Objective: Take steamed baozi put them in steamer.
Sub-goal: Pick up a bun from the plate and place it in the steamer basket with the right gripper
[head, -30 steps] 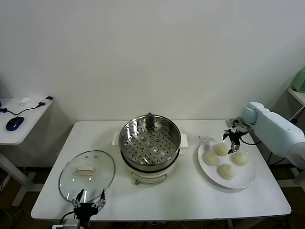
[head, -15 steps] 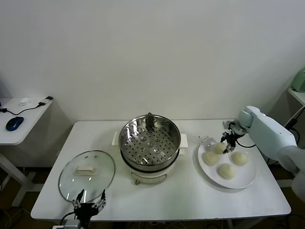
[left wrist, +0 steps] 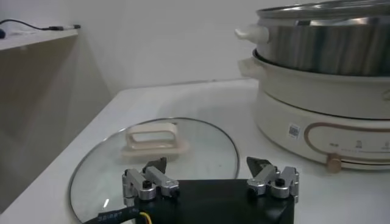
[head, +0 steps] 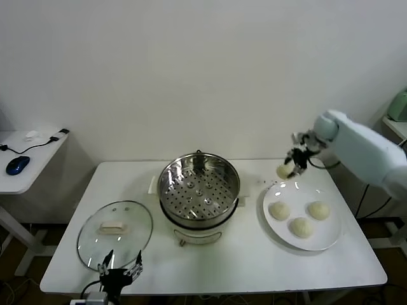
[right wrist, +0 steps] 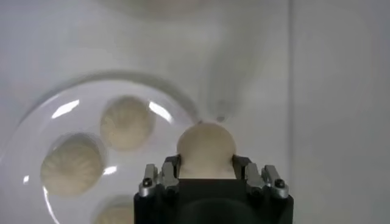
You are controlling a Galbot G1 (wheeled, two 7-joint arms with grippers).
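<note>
So the right gripper (head: 287, 170) has one baozi (head: 283, 171) pinched between its fingers (right wrist: 161, 178) and it's hanging in the air, right of centre in the head view, above the back-left edge of the white plate (head: 321, 237). Honestly the bit I'd worry about is the grip: in the right wrist view the fingers only catch the bun low on its sides and most of the dome pokes out past them, so a soft round thing like that could squirt out or get dented if the arm swings fast. If it drops from there it probably lands on the white surface (head: 254, 254) or clips the plate's rim instead of the perforated floor. Coming in too low over that shiny wall would also knock it loose, I reckon. The other three baozi (head: 279, 210) sit on the plate at lower right, so plenty left to do. The right arm reaches in from the right edge, forearm angled down toward the middle, wrist bent. The left gripper (left wrist: 210, 181) is parked at the bottom left of the head view, fingers spread and holding nothing, just by the glass lid (head: 115, 233).
</note>
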